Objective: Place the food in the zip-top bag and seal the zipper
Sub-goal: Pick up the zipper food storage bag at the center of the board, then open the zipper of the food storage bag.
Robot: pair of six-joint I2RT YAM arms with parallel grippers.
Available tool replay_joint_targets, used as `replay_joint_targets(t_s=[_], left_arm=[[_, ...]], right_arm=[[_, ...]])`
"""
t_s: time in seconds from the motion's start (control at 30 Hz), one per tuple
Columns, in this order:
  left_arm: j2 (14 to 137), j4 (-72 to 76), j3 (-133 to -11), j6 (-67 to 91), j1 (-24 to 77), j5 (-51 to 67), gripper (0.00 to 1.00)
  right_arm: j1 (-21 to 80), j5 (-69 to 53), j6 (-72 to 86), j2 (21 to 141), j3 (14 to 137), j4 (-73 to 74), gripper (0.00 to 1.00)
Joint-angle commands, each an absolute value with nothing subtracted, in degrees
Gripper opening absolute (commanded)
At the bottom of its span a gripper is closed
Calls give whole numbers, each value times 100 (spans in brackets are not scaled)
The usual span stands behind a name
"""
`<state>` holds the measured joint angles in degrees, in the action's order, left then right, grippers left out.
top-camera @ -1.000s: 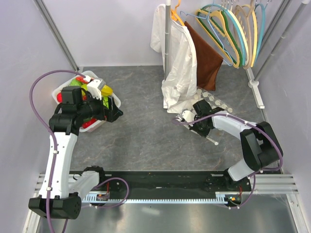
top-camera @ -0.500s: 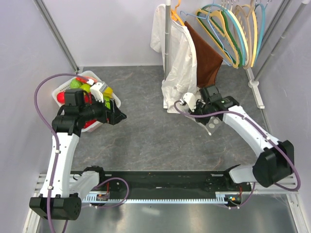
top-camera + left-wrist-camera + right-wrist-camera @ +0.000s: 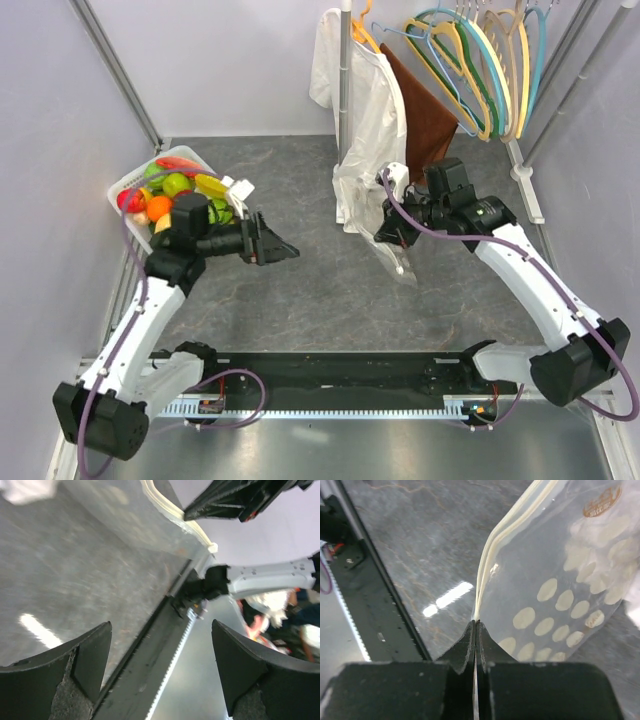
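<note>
The food [image 3: 168, 187], glossy toy fruits and vegetables in red, green, yellow and orange, lies in a white lattice basket [image 3: 122, 183] at the far left. My left gripper [image 3: 278, 250] is open and empty, held in the air right of the basket; in its wrist view the fingers [image 3: 85, 655] stand wide apart. My right gripper [image 3: 392, 232] is shut on the mouth edge of the zip-top bag [image 3: 403, 264], which hangs clear and dotted below it. In the right wrist view the jaws are pinched on the zipper [image 3: 487, 565] of the bag [image 3: 560, 580]. The slider tab is visible at the free end of the zipper.
A white coat [image 3: 362, 120] and a brown cloth [image 3: 425, 120] hang on a rack at the back, just behind the right gripper. Coloured hangers [image 3: 480, 60] hang at the back right. The black rail [image 3: 330, 375] runs along the near edge.
My right arm has lifted the bag off the floor and carried it up and back towards the coat. My left arm has swung away from the basket towards the middle.
</note>
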<state>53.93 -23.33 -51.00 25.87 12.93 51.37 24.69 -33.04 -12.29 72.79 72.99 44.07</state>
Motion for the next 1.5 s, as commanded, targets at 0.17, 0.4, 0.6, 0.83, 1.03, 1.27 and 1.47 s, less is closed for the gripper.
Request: replay_joint_targets(t_s=[0.17, 0.4, 0.6, 0.83, 1.03, 1.27, 1.47], left_arm=[[6512, 482, -4228, 4746, 2503, 4570, 87], [6908, 1731, -3973, 4939, 3094, 4333, 83], [7180, 1591, -4235, 4913, 3102, 4114, 71], [7234, 1415, -4412, 5027, 3094, 3946, 67], [7251, 1345, -4298, 5089, 3094, 3780, 62], [7268, 1336, -4272, 5133, 3094, 3762, 56], [7295, 1415, -4245, 5229, 3103, 3806, 56]], right_arm=[[2848, -3762, -369, 6698, 6251, 3463, 0], [2856, -3849, -316, 6495, 5924, 3349, 0], [2856, -4043, -272, 6425, 6047, 3419, 0], [2848, -4096, -272, 6477, 6205, 3454, 0], [2856, -4166, -290, 6574, 6346, 3445, 0], [2926, -4210, -395, 6662, 6442, 3577, 0], [2988, -4192, -413, 6741, 6477, 3542, 0]])
